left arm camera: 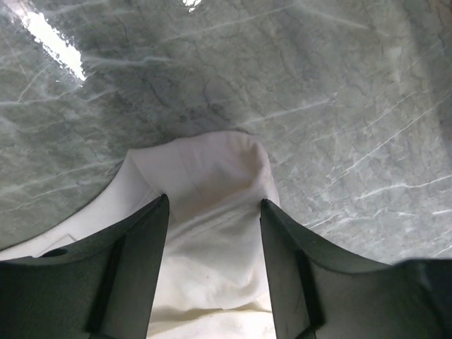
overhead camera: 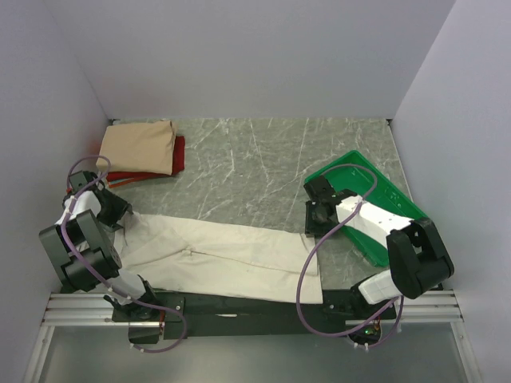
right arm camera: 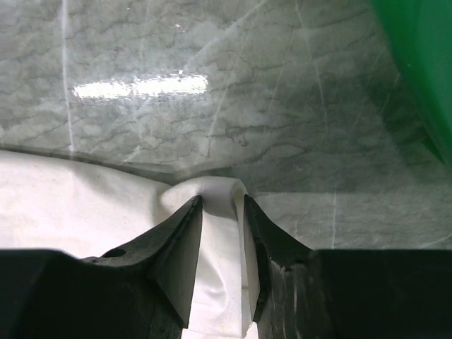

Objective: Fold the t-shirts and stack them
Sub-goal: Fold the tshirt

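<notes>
The cream t-shirt (overhead camera: 231,255) lies in a long folded strip along the near part of the table. My left gripper (overhead camera: 121,217) is at its left end. In the left wrist view the gripper (left arm camera: 213,203) is closing on a raised hump of the cream t-shirt (left arm camera: 212,166) that touches both jaws. My right gripper (overhead camera: 313,226) is at the strip's far right corner. In the right wrist view the gripper (right arm camera: 222,200) is part open around a fold of the cream t-shirt (right arm camera: 70,201). The tan t-shirt (overhead camera: 140,148) lies folded at the back left, on top of the red t-shirt (overhead camera: 179,153).
A green plastic tray (overhead camera: 375,179) sits at the right, partly under my right arm; its edge shows in the right wrist view (right arm camera: 417,63). Grey marbled tabletop (overhead camera: 255,167) runs between the shirts and tray. White walls close in the back and both sides.
</notes>
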